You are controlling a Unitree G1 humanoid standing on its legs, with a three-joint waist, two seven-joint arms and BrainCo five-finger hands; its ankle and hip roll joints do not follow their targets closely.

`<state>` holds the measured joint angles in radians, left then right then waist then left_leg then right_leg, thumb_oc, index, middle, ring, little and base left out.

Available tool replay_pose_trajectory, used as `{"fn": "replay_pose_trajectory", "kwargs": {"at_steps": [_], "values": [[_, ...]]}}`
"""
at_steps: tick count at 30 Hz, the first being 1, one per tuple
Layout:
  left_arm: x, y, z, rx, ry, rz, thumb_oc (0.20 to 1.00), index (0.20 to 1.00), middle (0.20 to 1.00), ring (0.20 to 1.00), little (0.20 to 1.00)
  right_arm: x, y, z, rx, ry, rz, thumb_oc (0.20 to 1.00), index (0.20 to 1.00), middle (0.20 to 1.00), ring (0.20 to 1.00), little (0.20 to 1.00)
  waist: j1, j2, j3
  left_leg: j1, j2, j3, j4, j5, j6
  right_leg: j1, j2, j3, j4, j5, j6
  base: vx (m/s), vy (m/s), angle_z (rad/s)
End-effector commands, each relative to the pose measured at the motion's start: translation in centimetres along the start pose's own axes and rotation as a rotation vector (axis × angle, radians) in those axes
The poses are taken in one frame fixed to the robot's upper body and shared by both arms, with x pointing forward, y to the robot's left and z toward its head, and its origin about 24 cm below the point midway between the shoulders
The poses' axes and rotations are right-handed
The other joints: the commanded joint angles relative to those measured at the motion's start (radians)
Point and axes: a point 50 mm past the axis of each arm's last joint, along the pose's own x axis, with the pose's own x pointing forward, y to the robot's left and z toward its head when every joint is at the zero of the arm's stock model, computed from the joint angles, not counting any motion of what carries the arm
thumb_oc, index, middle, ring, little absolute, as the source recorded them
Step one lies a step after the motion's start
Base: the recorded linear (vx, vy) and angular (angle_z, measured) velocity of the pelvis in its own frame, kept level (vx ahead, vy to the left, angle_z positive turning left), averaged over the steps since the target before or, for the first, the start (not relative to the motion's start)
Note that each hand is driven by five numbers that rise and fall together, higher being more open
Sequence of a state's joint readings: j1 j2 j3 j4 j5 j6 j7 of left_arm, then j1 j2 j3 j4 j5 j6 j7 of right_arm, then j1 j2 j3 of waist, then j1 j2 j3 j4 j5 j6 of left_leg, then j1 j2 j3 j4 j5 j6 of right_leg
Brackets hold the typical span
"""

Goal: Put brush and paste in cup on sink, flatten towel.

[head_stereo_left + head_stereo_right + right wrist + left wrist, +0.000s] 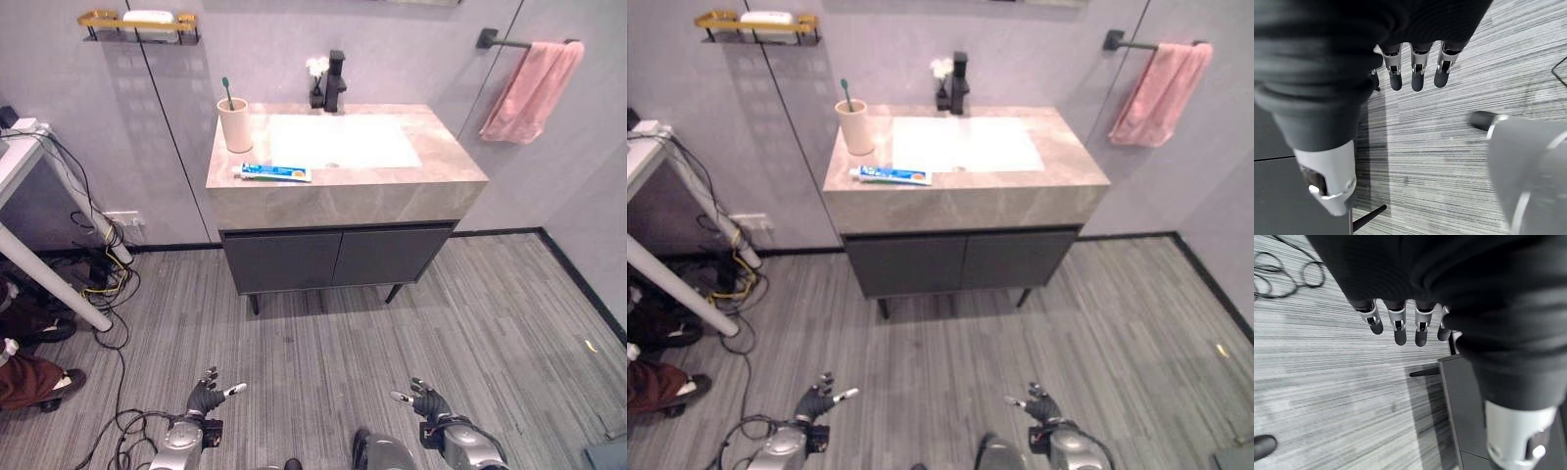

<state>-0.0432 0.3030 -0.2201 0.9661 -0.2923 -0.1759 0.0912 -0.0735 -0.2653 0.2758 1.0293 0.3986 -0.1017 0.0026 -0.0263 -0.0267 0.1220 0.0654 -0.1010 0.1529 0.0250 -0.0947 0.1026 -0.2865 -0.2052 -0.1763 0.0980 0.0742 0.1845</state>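
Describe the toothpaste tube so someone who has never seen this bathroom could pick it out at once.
Start at the grey stone sink counter on its dark cabinet. On its front left part, before the beige cup, lies the toothpaste tube. It is the flat white-and-blue thing lying on its side; the cup stands upright.

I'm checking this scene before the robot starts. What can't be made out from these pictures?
- Toothbrush: its lower part is hidden inside the cup, eye views.
- Towel: bunched on its bar, so inner folds are hidden.
- Item on the wall shelf: too small to identify.
- Sink cabinet: cut off in the left wrist view by the left robot hand.
- Right robot hand: its cover hides the floor behind it, right wrist view.
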Motion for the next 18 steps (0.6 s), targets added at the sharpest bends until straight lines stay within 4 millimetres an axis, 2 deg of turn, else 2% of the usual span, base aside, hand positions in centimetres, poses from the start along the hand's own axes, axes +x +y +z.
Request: {"fn": "replay_pose_trajectory", "kwargs": {"at_steps": [1, 3, 4, 6, 8, 9, 10, 11, 12, 14, 15, 16, 17, 18], "values": [[0.6, 0.8, 2.8, 0.046, -0.116, 0.019, 1.0, 1.0, 1.0, 1.0, 1.0, 0.8, 0.3, 3.4, -0.009, -0.099, 0.001, 1.0, 1.0, 1.0, 1.0, 1.0, -0.011, -0.016, 0.022, 0.102, 0.023, -0.036, 0.025, -0.05, -0.084, 0.028, -0.015, -0.025, -0.085, 0.202, 0.032, 0.18, -0.046, 0.24], [0.6, 0.7, 2.8, 0.048, -0.116, 0.016, 1.0, 1.0, 1.0, 1.0, 1.0, 0.8, 0.2, 3.3, -0.016, -0.093, 0.003, 1.0, 1.0, 1.0, 1.0, 1.0, -0.016, -0.016, 0.019, 0.12, 0.027, -0.041, 0.013, -0.044, -0.087, 0.023, -0.007, -0.026, -0.078, 0.212, 0.031, 0.25, -0.069, 0.06], [0.6, 0.5, 2.6, 0.051, -0.11, 0.006, 1.0, 1.0, 1.0, 1.0, 1.0, 0.6, 0.1, 2.8, -0.026, -0.084, 0.008, 1.0, 1.0, 1.0, 1.0, 1.0, -0.028, -0.009, 0.002, 0.156, 0.044, -0.06, -0.016, -0.036, -0.1, 0.03, 0.022, -0.018, -0.058, 0.182, 0.017, 0.41, -0.131, 0.08], [0.6, 0.4, 2.6, 0.053, -0.108, 0.002, 1.0, 1.0, 1.0, 1.0, 1.0, 0.5, -0.1, 2.6, -0.031, -0.081, 0.004, 1.0, 1.0, 1.0, 1.0, 1.0, -0.033, -0.007, -0.006, 0.158, 0.049, -0.072, -0.018, -0.038, -0.102, 0.03, 0.035, -0.007, -0.049, 0.174, 0.008, 0.27, -0.107, 0.24], [0.7, 0.2, 2.6, 0.059, -0.105, -0.005, 1.0, 1.0, 1.0, 1.0, 1.0, 0.5, -0.4, 2.5, -0.044, -0.076, -0.001, 1.0, 1.0, 1.0, 1.0, 1.0, -0.04, 0.005, -0.023, 0.168, 0.079, -0.09, -0.02, -0.023, -0.121, 0.033, 0.072, -0.01, -0.03, 0.138, -0.013, 0.31, -0.198, 0.35], [0.7, 0.0, 2.4, 0.061, -0.097, -0.012, 1.0, 1.0, 1.0, 1.0, 1.0, 0.3, -0.6, 2.1, -0.062, -0.065, 0.001, 1.0, 1.0, 1.0, 1.0, 1.0, -0.046, 0.017, -0.039, 0.168, 0.108, -0.103, 0.001, 0.001, -0.142, 0.043, 0.106, -0.027, -0.023, 0.106, -0.033, 0.28, -0.19, 0.33], [0.7, 0.0, 2.4, 0.061, -0.096, -0.012, 1.0, 1.0, 1.0, 1.0, 1.0, 0.3, -0.6, 2.1, -0.063, -0.065, 0.001, 1.0, 1.0, 1.0, 1.0, 1.0, -0.046, 0.018, -0.039, 0.168, 0.109, -0.103, 0.001, 0.001, -0.143, 0.043, 0.107, -0.028, -0.023, 0.106, -0.033, 0.32, -0.208, 0.29], [0.7, 0.0, 2.3, 0.064, -0.09, -0.013, 1.0, 1.0, 1.0, 1.0, 1.0, 0.3, -0.9, 1.9, -0.08, -0.058, -0.003, 1.0, 1.0, 1.0, 1.0, 1.0, -0.05, 0.023, -0.044, 0.162, 0.122, -0.106, 0.027, 0.033, -0.16, 0.053, 0.127, -0.033, -0.023, 0.093, -0.046, 0.28, -0.216, 0.15], [0.7, -0.1, 2.4, 0.056, -0.092, -0.021, 1.0, 1.0, 1.0, 1.0, 1.0, 0.2, -1.3, 1.7, -0.108, -0.052, -0.014, 1.0, 1.0, 1.0, 1.0, 1.0, -0.05, 0.027, -0.042, 0.111, 0.143, -0.104, 0.142, 0.134, -0.207, 0.084, 0.154, -0.043, -0.04, 0.077, -0.069, 0.35, -0.315, 0.09], [0.9, -0.3, 3.1, 0.055, -0.108, -0.027, 1.0, 1.0, 1.0, 1.0, 1.0, 0.2, -1.7, 2.0, -0.109, -0.066, -0.027, 1.0, 1.0, 1.0, 1.0, 1.0, -0.047, 0.0, -0.019, -0.01, 0.171, -0.074, 0.347, 0.251, -0.249, 0.13, 0.148, -0.055, -0.073, 0.063, -0.096, 0.23, -0.293, 0.02], [1.0, -0.4, 3.5, 0.054, -0.118, -0.028, 1.0, 1.0, 1.0, 1.0, 1.0, 0.1, -1.7, 2.2, -0.109, -0.073, -0.029, 1.0, 1.0, 1.0, 1.0, 1.0, -0.047, -0.013, -0.007, -0.042, 0.185, -0.045, 0.415, 0.259, -0.252, 0.148, 0.145, -0.065, -0.082, 0.058, -0.108, 0.24, -0.286, 0.04], [1.3, -0.9, 4.4, 0.067, -0.14, -0.039, 1.0, 1.0, 1.0, 1.0, 1.0, 0.1, -2.1, 2.0, -0.121, -0.063, -0.052, 1.0, 1.0, 1.0, 1.0, 1.0, -0.041, -0.027, 0.014, -0.101, 0.219, 0.04, 0.412, 0.247, -0.241, 0.181, 0.133, -0.086, -0.108, 0.042, -0.112, 0.19, -0.199, 0.08], [1.3, -0.9, 4.4, 0.067, -0.14, -0.039, 1.0, 1.0, 1.0, 1.0, 1.0, 0.1, -2.1, 2.0, -0.121, -0.063, -0.052, 1.0, 1.0, 1.0, 1.0, 1.0, -0.039, -0.025, 0.016, -0.1, 0.222, 0.041, 0.415, 0.243, -0.241, 0.183, 0.136, -0.085, -0.109, 0.042, -0.112, 0.21, -0.135, 0.25], [1.3, -1.3, 4.6, 0.073, -0.148, -0.05, 1.0, 1.0, 1.0, 1.0, 1.0, 0.1, -2.4, 1.8, -0.121, -0.054, -0.068, 1.0, 1.0, 1.0, 1.0, 1.0, -0.037, -0.024, 0.02, -0.143, 0.252, 0.116, 0.357, 0.215, -0.23, 0.209, 0.128, -0.102, -0.127, 0.035, -0.105, 0.15, -0.017, 0.26]]}}
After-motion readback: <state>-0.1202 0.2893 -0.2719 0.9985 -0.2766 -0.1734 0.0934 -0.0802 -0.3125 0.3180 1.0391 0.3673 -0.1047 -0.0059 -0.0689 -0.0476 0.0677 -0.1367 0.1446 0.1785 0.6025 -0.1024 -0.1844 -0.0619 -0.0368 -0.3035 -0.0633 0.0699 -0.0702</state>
